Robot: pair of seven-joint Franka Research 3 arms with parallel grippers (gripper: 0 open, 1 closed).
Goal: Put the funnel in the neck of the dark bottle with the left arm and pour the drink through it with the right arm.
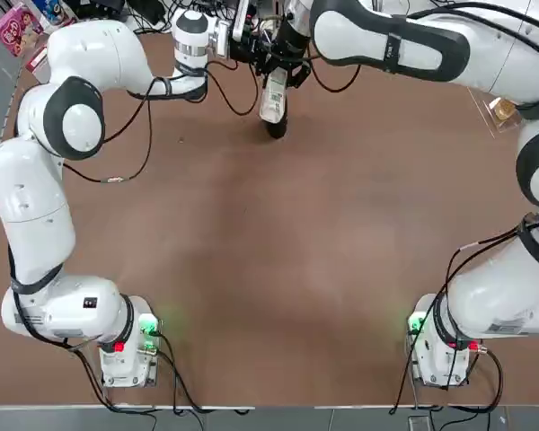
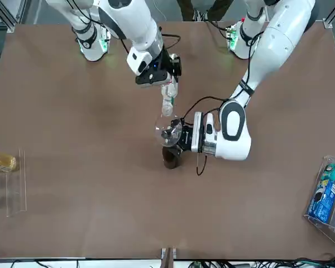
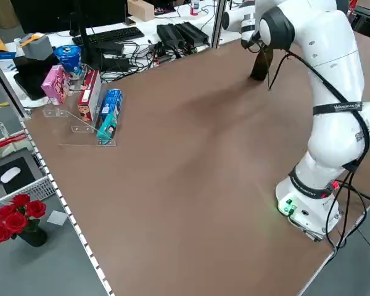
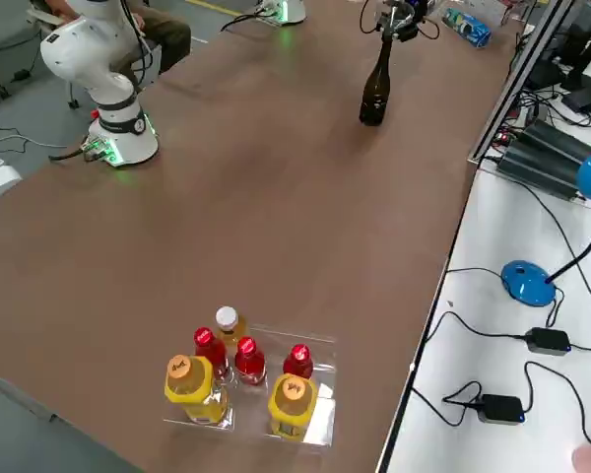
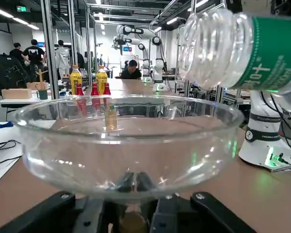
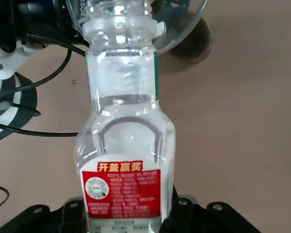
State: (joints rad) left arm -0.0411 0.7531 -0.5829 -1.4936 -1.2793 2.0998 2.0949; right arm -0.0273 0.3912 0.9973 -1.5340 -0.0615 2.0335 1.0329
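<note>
Tipping ribbed clear drink over glassy funnel (round-rimmed).

The left arm holds the funnel on what looks like the dark bottle.

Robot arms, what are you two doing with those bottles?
The left gripper holds the clear funnel on top of the dark bottle at the far middle of the table. The right gripper holds the drink tipped down, its open mouth just over the funnel's rim. No stream shows in these pictures, so it looks like pouring is only about to start.
</note>
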